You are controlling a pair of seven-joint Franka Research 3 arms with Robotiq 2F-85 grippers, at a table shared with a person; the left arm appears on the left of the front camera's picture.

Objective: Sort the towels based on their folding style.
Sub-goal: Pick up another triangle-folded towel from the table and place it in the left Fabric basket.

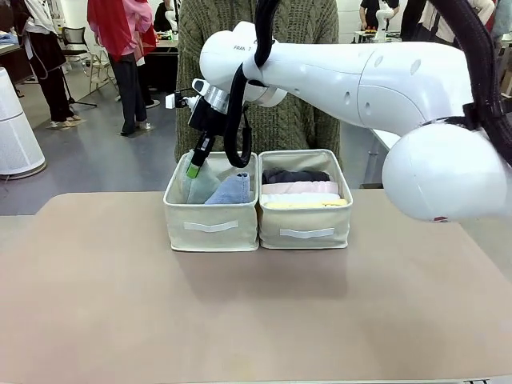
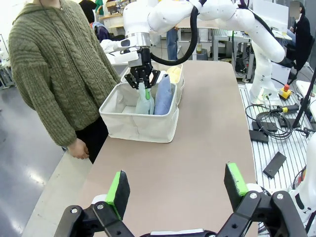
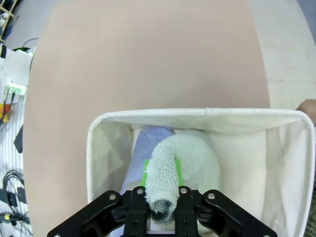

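Right gripper (image 1: 193, 170) clamped on the pale blue-grey cone towel (image 3: 170, 173) over the left bin (image 1: 210, 228); left gripper (image 2: 177, 190) spread wide, holding nothing.

Working left to right in the front view, we noted the left bin at 9 o'clock from the right bin (image 1: 306, 228), the two touching. The pale cone's tip sat pinched between the right gripper's green pads, its body down inside the left bin. The periwinkle cone towel (image 1: 232, 190) lay just at its 3 o'clock, same bin. In the right bin we saw the dark grey roll (image 1: 294, 176) farthest, then the pink roll (image 1: 300, 187), white roll (image 1: 296, 197) and yellow roll (image 1: 308, 204) nearest. A person in a green sweater (image 2: 54, 64) stood behind the bins at 12 o'clock.
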